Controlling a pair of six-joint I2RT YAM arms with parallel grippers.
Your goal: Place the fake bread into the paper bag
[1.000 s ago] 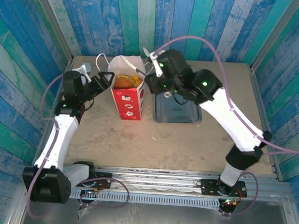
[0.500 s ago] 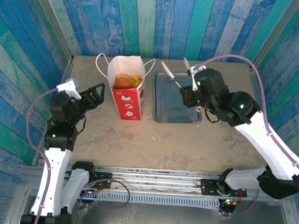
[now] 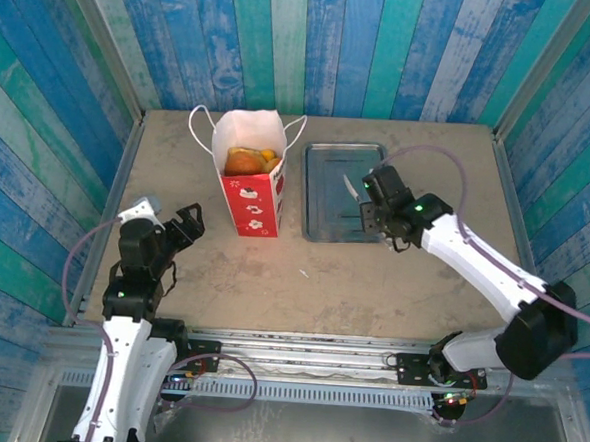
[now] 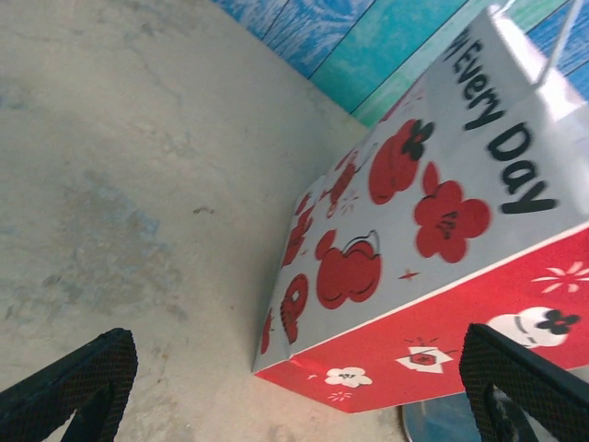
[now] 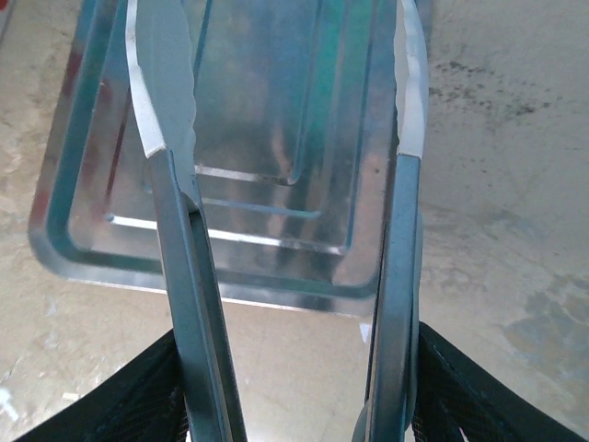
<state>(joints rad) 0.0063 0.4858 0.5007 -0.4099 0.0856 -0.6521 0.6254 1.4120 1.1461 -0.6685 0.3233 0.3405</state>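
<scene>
**Top view.** The paper bag (image 3: 252, 193) stands upright on the table (image 3: 371, 286) with its mouth open upward. The fake bread (image 3: 249, 160), golden-brown and orange pieces, lies inside it. A metal tray (image 3: 325, 218) lies flat just beside the bag, at the bag's 3 o'clock.

**Left arm.** The left gripper (image 3: 188, 221) has its jaws spread wide and grips nothing. The bag stands at its 1 o'clock, apart from it. In the left wrist view the bag's printed side (image 4: 433, 230) lies beyond the two fingers (image 4: 78, 382), touching neither.

**Right arm.** The right gripper (image 3: 367, 197) hangs over the tray's 4 o'clock part — bag and bread at its 9 o'clock, well apart. Its jaws are clamped on the tongs (image 5: 179, 212), whose two blades stand apart above the tray (image 5: 258, 120).
</scene>
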